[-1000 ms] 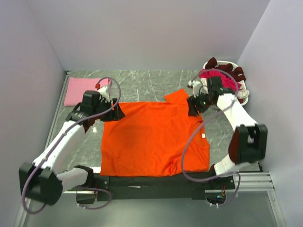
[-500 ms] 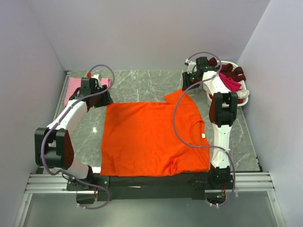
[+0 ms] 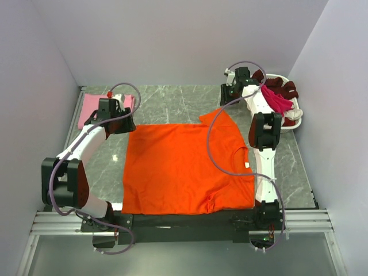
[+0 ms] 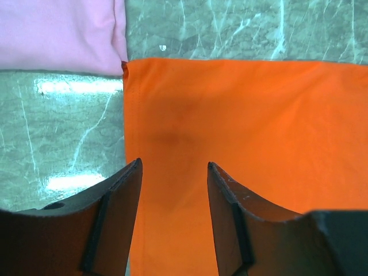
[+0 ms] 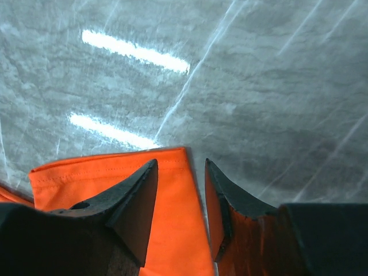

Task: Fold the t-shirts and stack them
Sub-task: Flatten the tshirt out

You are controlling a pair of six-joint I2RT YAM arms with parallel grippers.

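A bright orange t-shirt (image 3: 184,167) lies spread flat on the marble table. A light pink shirt (image 3: 91,109) lies folded at the far left. Magenta (image 3: 277,101) and maroon (image 3: 285,87) shirts fill the basket. My left gripper (image 3: 125,124) is open and empty, hovering over the orange shirt's (image 4: 259,132) far left corner, beside the pink shirt (image 4: 57,34). My right gripper (image 3: 225,104) is open and empty over the edge of the far right sleeve (image 5: 109,172).
A white plastic basket (image 3: 296,118) stands at the far right corner. Grey walls close in the table on three sides. Bare marble (image 5: 259,86) shows beyond the sleeve and left of the shirt (image 3: 106,167).
Both arms have stretched away from me toward the shirt's far corners and now hold almost still. The orange shirt has not moved.
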